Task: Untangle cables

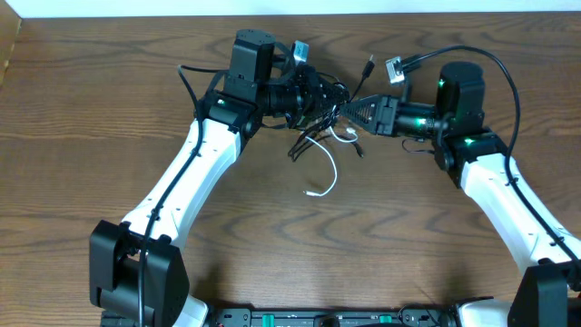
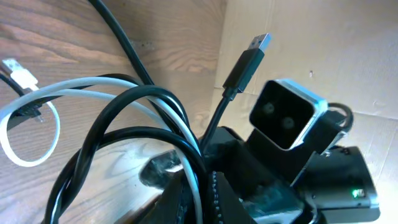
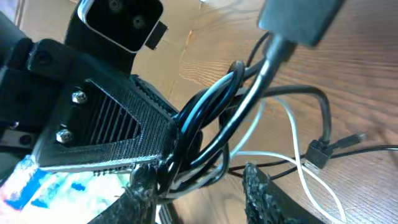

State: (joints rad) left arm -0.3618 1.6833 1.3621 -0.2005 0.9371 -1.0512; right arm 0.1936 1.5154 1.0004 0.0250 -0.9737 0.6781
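Overhead, starting from the front edge of the brown wood-grain desk [image 1: 272, 263], the first task item met is the thin white cord [image 1: 332, 171]. Its free plug end lies near the desk's middle, and it curves back into the tangle [image 1: 318, 127]. Strands of the thin black cord [image 1: 300, 145] fan out just beside it. Behind them, the left gripper [image 1: 334, 98] has its jaws together, clamped on the tangle where both cords loop through. Facing it, the right gripper [image 1: 359, 107] has its jaws apart; the right wrist view shows several strands running between them, none pinched. Farthest, toward the back edge, the black cord's USB plug [image 1: 368, 65] pokes out. The step in hand looks like choosing one strand to pull free. The next move likely calls for closing on a single cord and drawing it away from the left arm's hold.
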